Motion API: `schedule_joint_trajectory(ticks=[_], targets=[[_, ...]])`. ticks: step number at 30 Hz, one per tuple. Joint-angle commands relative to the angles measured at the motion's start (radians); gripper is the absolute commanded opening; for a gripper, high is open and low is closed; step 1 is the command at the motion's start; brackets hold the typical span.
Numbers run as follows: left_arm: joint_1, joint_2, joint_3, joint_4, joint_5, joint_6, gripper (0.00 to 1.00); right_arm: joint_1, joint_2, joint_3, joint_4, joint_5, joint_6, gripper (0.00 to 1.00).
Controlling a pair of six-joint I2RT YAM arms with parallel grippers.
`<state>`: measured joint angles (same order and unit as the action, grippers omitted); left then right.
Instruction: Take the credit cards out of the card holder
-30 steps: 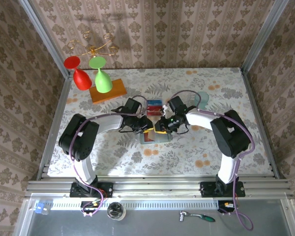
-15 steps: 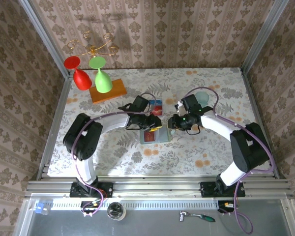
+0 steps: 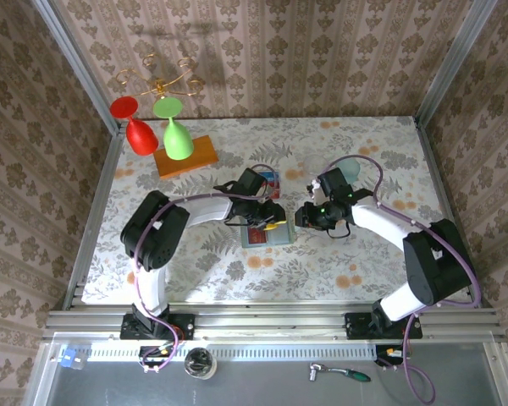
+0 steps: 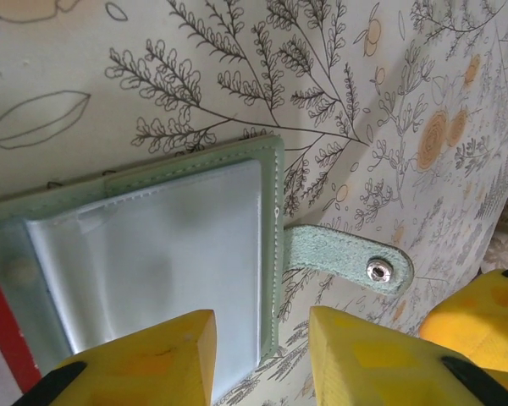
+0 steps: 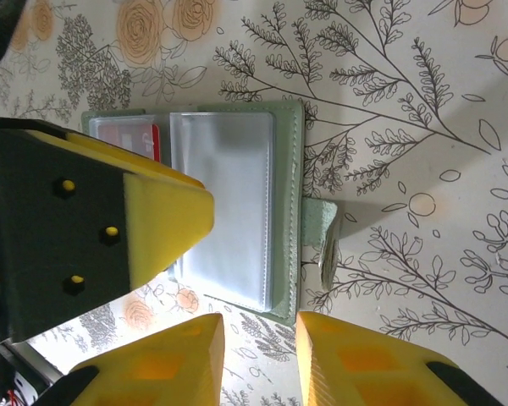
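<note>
The card holder (image 3: 267,235) lies open on the table, a sage-green wallet with a clear window pocket (image 4: 152,254) and a snap tab (image 4: 347,258). A red card (image 5: 123,135) sits in its left pocket. My left gripper (image 3: 272,224) hovers over the card holder's right edge (image 4: 275,254), open (image 4: 262,355), holding nothing. My right gripper (image 3: 307,216) stands just right of the card holder, open (image 5: 258,355) and empty, with the far right corner (image 5: 288,309) in front of its jaws. Red and blue credit cards (image 3: 267,180) lie on the table behind the left arm.
A translucent teal cup (image 3: 349,169) stands behind the right arm. An orange wooden block (image 3: 186,156) with a red glass (image 3: 140,131) and a green glass (image 3: 178,139) is at the back left. Metal rails edge the table.
My left gripper slid right along the card holder and its jaws widened. My right gripper drew back to the right, off the card holder.
</note>
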<state>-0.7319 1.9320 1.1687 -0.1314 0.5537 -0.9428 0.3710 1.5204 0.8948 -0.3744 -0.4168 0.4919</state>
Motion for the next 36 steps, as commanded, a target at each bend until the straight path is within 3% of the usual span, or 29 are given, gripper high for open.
schedule_joint_trajectory(ticks=[1,12,22,36], targets=[[0.002,0.026,0.034,0.025,0.031,-0.004,0.36,-0.001,-0.04,-0.01,-0.004,0.018,0.034,0.31],[0.036,-0.059,-0.092,0.138,0.021,-0.043,0.37,0.014,0.018,0.029,0.008,-0.044,0.062,0.31],[0.093,-0.181,-0.25,0.193,-0.001,-0.062,0.36,0.086,0.149,0.121,0.035,-0.083,0.092,0.3],[0.156,-0.322,-0.408,0.166,-0.062,-0.064,0.34,0.169,0.328,0.253,0.063,-0.137,0.114,0.29]])
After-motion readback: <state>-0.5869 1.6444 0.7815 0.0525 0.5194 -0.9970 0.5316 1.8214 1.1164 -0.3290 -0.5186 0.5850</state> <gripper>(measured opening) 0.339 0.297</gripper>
